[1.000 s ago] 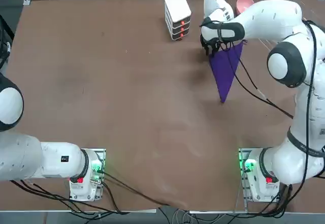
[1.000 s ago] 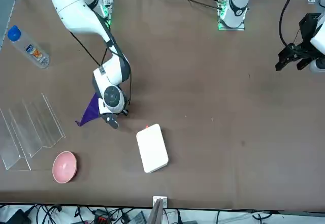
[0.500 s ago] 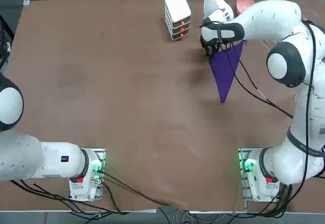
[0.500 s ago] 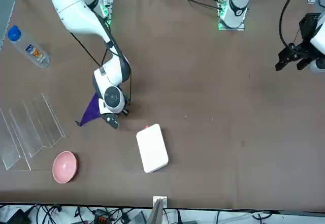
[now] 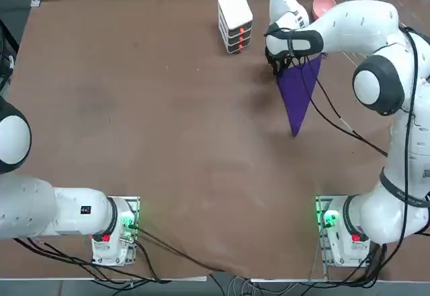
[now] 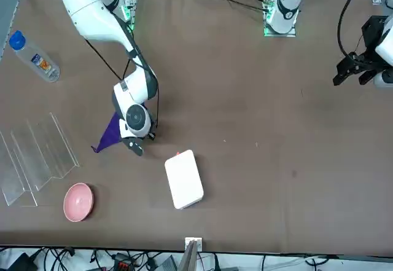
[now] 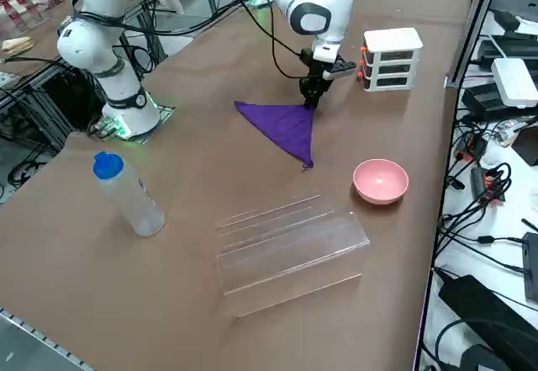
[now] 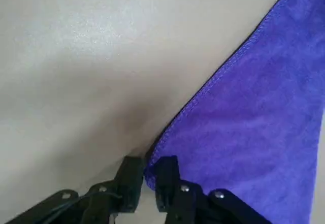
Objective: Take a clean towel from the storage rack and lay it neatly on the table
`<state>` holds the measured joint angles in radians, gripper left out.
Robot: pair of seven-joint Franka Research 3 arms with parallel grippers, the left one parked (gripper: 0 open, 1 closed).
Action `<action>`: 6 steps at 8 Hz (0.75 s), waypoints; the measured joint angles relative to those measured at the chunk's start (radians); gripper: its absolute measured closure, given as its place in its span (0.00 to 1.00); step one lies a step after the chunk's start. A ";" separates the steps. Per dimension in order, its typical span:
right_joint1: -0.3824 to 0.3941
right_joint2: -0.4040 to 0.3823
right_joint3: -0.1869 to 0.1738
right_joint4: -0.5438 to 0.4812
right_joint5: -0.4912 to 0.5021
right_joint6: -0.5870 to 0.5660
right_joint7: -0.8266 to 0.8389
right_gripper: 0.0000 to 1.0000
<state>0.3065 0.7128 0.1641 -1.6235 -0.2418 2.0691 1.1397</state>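
On the table (image 5: 154, 108), well clear of the storage rack (image 7: 286, 249), the towel (image 5: 297, 91) lies as a flat triangle, unmoved over the last second. At its far corner the right claw (image 8: 146, 176) remains low, seemingly pinching the hem, so spreading it neatly looks unfinished.

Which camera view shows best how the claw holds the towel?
The right wrist view: the right claw pinches the towel at its edge. Top and front views hide this behind the arm; the right side view shows the spread towel.
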 joint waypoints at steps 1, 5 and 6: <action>0.000 0.000 -0.001 0.000 0.000 -0.003 0.000 0.82; -0.001 0.000 -0.004 0.004 0.000 -0.027 0.000 0.84; -0.001 0.000 -0.004 0.004 0.000 -0.039 0.000 0.85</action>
<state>0.3060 0.7126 0.1597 -1.6192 -0.2420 2.0304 1.1399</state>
